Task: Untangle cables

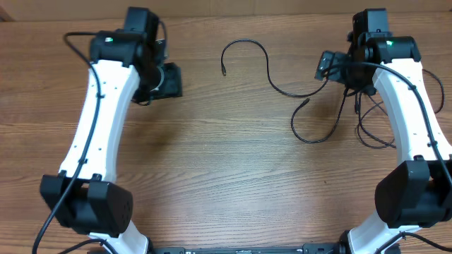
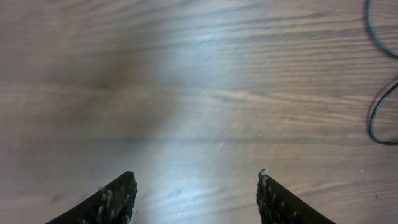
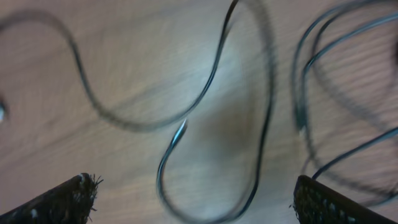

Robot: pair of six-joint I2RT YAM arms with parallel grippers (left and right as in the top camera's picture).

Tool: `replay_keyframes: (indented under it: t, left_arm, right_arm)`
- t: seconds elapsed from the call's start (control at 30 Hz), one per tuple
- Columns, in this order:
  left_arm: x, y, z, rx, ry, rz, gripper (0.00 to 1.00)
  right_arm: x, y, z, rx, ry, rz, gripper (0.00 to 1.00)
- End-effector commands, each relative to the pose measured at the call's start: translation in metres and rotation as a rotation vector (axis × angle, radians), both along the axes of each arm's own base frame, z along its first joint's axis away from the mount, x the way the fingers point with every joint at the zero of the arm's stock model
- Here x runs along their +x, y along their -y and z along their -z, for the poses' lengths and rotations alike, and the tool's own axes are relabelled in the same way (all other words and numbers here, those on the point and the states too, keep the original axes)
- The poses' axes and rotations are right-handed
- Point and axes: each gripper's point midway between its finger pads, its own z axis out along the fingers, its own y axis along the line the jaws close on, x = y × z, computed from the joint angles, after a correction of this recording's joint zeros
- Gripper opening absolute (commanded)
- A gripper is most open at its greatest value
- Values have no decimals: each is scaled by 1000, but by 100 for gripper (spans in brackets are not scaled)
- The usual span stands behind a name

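A: "Where were the cables (image 1: pixel 300 96) seen?"

B: "At the table's (image 1: pixel 212 176) two o'clock, beneath the right jaws. These and the left jaws were spread wide, nothing gripped."

A: "The risk?"

B: "Several crossed strands could be pinched together, and the tangle tightened."

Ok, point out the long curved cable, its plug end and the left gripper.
Long curved cable (image 1: pixel 268 67), overhead view, mid-bend.
Plug end (image 1: pixel 224 72), overhead view, tip.
Left gripper (image 2: pixel 196 179), left wrist view, between fingertips.
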Motion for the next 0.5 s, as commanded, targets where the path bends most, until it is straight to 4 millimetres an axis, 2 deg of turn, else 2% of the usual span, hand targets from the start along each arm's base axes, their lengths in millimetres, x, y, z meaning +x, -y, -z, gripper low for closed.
replay_keyframes:
  t: [0.0,0.17,0.47]
  left_arm:
    - [-7,-8,-15,-1,16,-27,62]
    - [-11,-9,-14,7,3,-10,62]
    - [-11,-6,-14,4,6,-2,63]
  right_arm:
    - [10,31,-6,-70,50,109,100]
    - [19,42,10,-64,38,133,100]
    - [42,44,63,-66,-11,129,100]
